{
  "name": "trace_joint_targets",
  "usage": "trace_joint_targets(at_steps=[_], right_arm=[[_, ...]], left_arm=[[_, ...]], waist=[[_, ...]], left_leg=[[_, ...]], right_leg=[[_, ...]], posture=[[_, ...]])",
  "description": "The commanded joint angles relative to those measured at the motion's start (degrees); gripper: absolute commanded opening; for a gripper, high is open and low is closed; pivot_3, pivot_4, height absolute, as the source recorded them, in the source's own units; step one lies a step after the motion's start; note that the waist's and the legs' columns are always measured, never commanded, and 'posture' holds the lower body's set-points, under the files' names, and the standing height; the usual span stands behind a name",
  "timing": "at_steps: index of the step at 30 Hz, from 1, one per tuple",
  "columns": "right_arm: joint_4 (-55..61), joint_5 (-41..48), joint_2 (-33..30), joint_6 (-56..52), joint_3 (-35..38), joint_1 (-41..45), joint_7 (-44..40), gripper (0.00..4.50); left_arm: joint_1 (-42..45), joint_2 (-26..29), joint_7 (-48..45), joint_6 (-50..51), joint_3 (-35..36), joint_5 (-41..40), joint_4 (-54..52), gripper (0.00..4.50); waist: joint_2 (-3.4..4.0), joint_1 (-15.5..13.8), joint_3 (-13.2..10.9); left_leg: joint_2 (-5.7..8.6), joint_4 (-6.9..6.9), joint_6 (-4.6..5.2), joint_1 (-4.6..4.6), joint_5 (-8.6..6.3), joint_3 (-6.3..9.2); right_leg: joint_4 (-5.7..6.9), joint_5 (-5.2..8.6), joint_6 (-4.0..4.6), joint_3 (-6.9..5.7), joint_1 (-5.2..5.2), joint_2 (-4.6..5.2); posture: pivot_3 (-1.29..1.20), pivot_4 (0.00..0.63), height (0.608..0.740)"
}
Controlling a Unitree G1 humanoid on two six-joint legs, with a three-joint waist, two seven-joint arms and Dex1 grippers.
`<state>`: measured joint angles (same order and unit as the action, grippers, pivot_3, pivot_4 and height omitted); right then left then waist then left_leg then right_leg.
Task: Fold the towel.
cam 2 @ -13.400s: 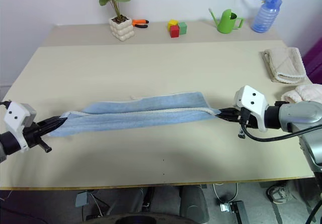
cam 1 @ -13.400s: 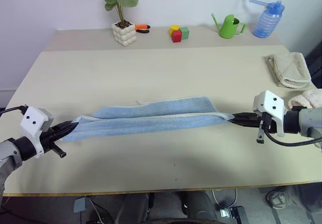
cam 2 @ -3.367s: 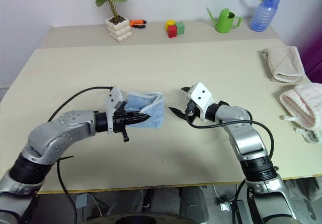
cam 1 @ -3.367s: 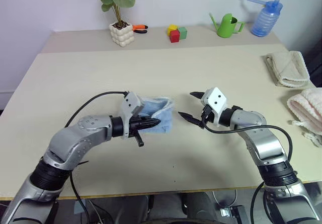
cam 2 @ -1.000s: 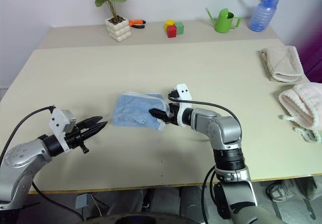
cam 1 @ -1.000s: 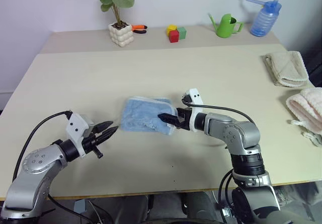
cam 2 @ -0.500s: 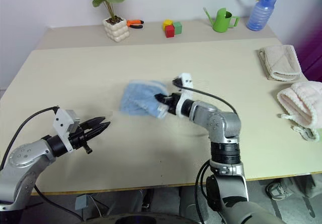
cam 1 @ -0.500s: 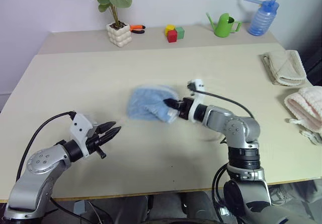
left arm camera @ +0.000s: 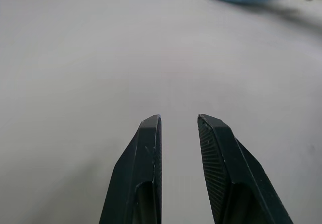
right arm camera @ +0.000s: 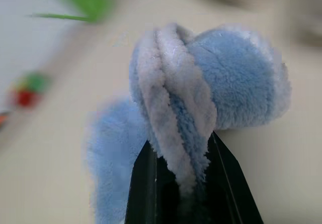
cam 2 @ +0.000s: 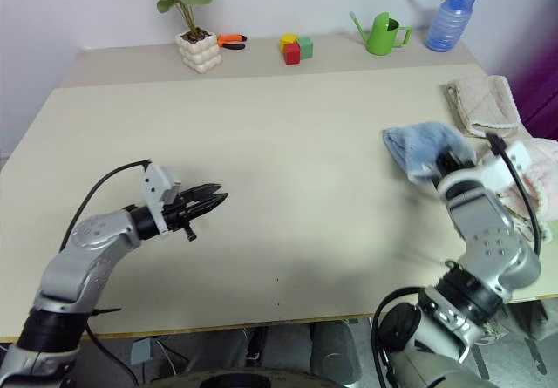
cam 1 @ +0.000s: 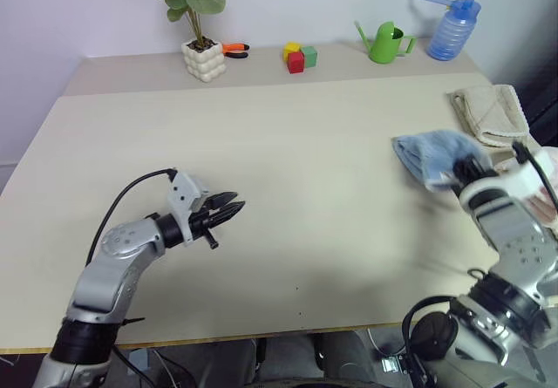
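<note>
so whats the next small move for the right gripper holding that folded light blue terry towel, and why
Probably lower it and let go: the right gripper is shut on the folded light blue terry towel, beside the beige ribbed towel at the table's right edge.

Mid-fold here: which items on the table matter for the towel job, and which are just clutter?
Job: blue towel, pinched in right gripper; left gripper, open, holding nothing.

Clutter: beige towel, cream towel, potted plant, watering can, water jug, colored blocks.
</note>
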<state>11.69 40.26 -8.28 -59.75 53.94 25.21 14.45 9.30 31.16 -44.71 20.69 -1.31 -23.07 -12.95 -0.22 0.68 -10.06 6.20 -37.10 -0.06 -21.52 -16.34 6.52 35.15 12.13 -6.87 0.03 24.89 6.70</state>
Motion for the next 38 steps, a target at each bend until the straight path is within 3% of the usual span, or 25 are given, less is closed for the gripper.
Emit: trace_joint_targets(at_steps=[1, 2, 5, 12, 17, 21, 24, 29, 38], right_arm=[[4.52, 3.62, -0.31, 0.08, 1.74, -0.52, 3.47, 0.05], [5.18, 4.79, -0.37, -0.16, 1.73, -1.05, 3.78, 0.05], [6.62, 8.49, -0.75, -0.54, 2.03, -2.43, 4.34, 1.02], [8.34, 6.42, -7.44, 4.19, -1.63, -5.10, 3.49, 4.48], [8.89, -5.26, -20.31, 11.88, -12.58, -12.15, -5.10, 4.48], [6.77, -13.43, -27.11, 21.70, -19.78, -14.78, -12.47, 4.48], [6.50, -13.44, -28.70, 25.09, -23.90, -13.97, -19.76, 4.48], [10.59, -11.43, -32.41, 31.04, -38.02, -15.89, -41.35, 4.48], [2.90, -12.52, -31.81, 33.25, -46.46, -11.30, -54.00, 4.48]], left_arm=[[1.56, -0.55, -1.31, -1.79, -0.95, 0.80, 0.68, 1.11], [1.89, -0.71, -1.47, -1.91, -1.12, 0.93, 1.06, 1.11], [2.13, -0.73, -2.15, -2.66, -1.41, 1.52, 2.28, 1.11], [2.16, -0.37, -2.90, -3.62, -0.49, 1.87, 4.07, 1.11], [3.77, -0.68, -0.04, -6.74, 1.66, 4.11, 8.25, 1.11], [5.97, -1.02, 5.92, -12.05, 5.23, 7.65, 14.28, 1.11], [5.47, -0.92, 7.38, -13.75, 6.97, 8.09, 14.84, 1.11], [0.08, 0.43, 7.71, -12.30, 11.06, 5.85, 9.30, 1.11], [-7.25, -0.74, 9.47, -8.82, 12.94, 4.15, 0.11, 1.11]], waist=[[0.19, 0.21, 0.00], [0.25, 0.22, 0.01], [0.29, 0.11, 0.03], [0.31, -0.05, 0.03], [0.31, -0.10, 0.03], [0.29, 0.12, 0.02], [0.28, 0.14, 0.02], [0.21, 0.12, -0.03], [0.06, -1.57, -0.11]], left_leg=[[0.01, 0.00, 0.01, 0.01, 0.00, -0.05], [0.00, 0.00, 0.02, 0.03, -0.01, -0.08], [-0.03, 0.00, 0.02, 0.03, -0.01, -0.07], [0.00, -0.05, 0.06, 0.03, -0.02, -0.07], [0.00, -0.05, 0.07, 0.02, -0.02, -0.07], [-0.04, -0.06, 0.06, 0.08, -0.02, -0.10], [-0.05, -0.06, 0.06, 0.11, -0.02, -0.11], [-0.06, -0.07, 0.08, 0.08, -0.03, -0.09], [0.00, -0.24, 0.10, 0.05, -0.06, 0.03]], right_leg=[[0.00, 0.00, 0.00, 0.05, 0.00, 0.00], [0.01, 0.00, -0.01, 0.08, 0.01, 0.00], [0.02, 0.00, 0.00, 0.08, 0.01, -0.04], [0.01, 0.00, -0.02, 0.07, -0.04, -0.01], [-0.01, 0.02, -0.03, 0.05, -0.04, -0.03], [-0.01, 0.02, -0.04, 0.04, -0.10, -0.05], [-0.01, 0.02, -0.04, 0.04, -0.12, -0.06], [-0.08, 0.02, -0.05, 0.03, -0.11, -0.07], [-0.12, 0.01, -0.06, -0.05, -0.23, 0.02]], posture=[[0.00, 0.150, 0.732], [0.00, 0.150, 0.732], [0.00, 0.150, 0.732], [0.00, 0.150, 0.732], [0.00, 0.150, 0.732], [0.00, 0.150, 0.732], [0.00, 0.150, 0.732], [0.00, 0.150, 0.732], [0.00, 0.150, 0.732]])
